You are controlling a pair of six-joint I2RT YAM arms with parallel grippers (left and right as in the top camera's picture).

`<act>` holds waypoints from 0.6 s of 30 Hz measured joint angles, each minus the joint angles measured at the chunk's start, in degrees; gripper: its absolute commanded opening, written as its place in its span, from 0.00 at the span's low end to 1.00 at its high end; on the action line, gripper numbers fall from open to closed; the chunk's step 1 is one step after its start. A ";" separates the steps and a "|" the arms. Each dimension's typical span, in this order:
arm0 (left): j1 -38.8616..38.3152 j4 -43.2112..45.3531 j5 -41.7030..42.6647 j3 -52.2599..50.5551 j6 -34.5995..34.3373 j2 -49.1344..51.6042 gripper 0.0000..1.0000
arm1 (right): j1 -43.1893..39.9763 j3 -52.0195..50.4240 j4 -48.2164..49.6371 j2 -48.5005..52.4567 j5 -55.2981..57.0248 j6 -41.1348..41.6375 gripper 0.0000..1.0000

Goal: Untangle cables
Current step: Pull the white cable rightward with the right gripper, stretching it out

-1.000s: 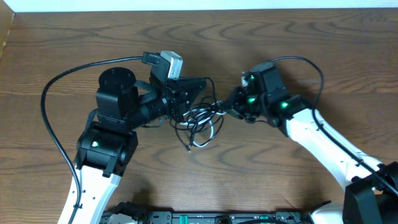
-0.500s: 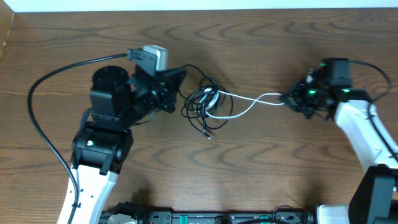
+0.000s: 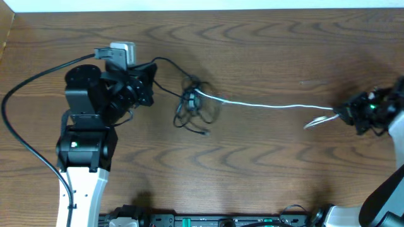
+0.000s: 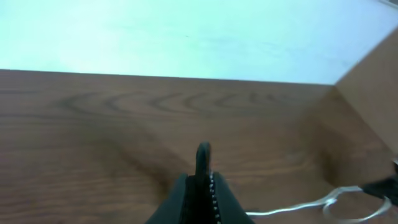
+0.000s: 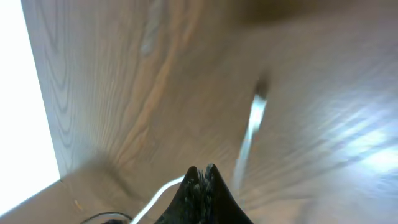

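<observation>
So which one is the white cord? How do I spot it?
Look at the middle of the wooden table. From the black knot a thin line runs to the right gripper. That is the white cord, the only pale one.

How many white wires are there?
1. The white cable runs from the bundle of black cables in the middle to the right gripper, which is shut on it. More could hide inside the bundle.

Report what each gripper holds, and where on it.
Left gripper pinches a black cable leading out of the bundle. Right gripper pinches the white cable near its end, with a short tail left loose beyond the grip.
</observation>
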 measured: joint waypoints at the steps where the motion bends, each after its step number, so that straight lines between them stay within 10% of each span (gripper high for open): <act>1: 0.85 0.00 0.02 0.00 0.00 0.00 0.08 | -1.60 0.00 -0.61 0.00 -0.33 -0.96 0.01; 18: 15.41 -0.42 -2.51 0.00 -0.02 0.02 0.08 | -12.68 0.00 -2.75 0.00 -2.47 -6.29 0.01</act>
